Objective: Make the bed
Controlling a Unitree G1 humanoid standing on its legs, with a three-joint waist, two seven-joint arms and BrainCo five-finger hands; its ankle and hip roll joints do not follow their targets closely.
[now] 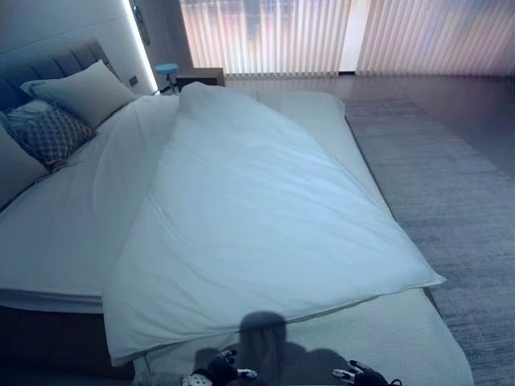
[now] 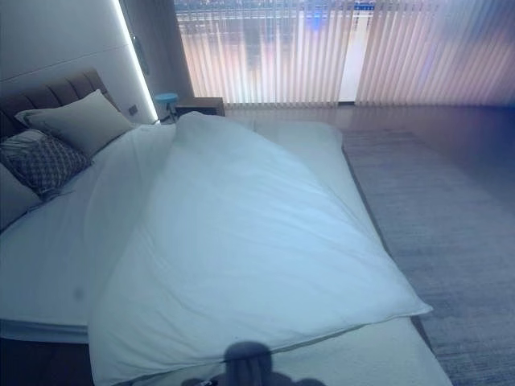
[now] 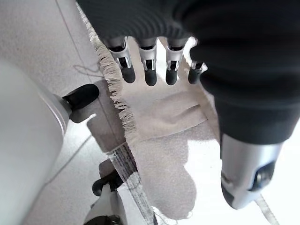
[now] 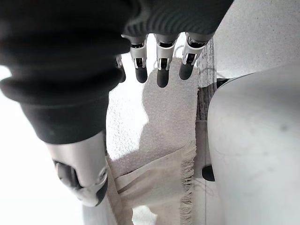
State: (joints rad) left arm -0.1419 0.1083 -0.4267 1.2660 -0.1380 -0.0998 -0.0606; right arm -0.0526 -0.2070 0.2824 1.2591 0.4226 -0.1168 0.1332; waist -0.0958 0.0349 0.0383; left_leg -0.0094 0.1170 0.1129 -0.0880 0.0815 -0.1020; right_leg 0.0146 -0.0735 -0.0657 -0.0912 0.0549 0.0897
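I see the bed [image 1: 56, 241] running from nine o'clock toward the centre, its white duvet [image 1: 257, 225] lying skewed, one corner reaching four o'clock. A beige blanket [image 1: 386, 338] lies under that near edge at five o'clock. At ten o'clock sit a plain pillow [image 1: 84, 90] and a patterned cushion [image 1: 50, 133]. Vertical blinds [image 1: 322, 36] span twelve o'clock, with a nightstand [image 1: 201, 78] below them. Grey carpet [image 1: 451, 209] fills three o'clock.
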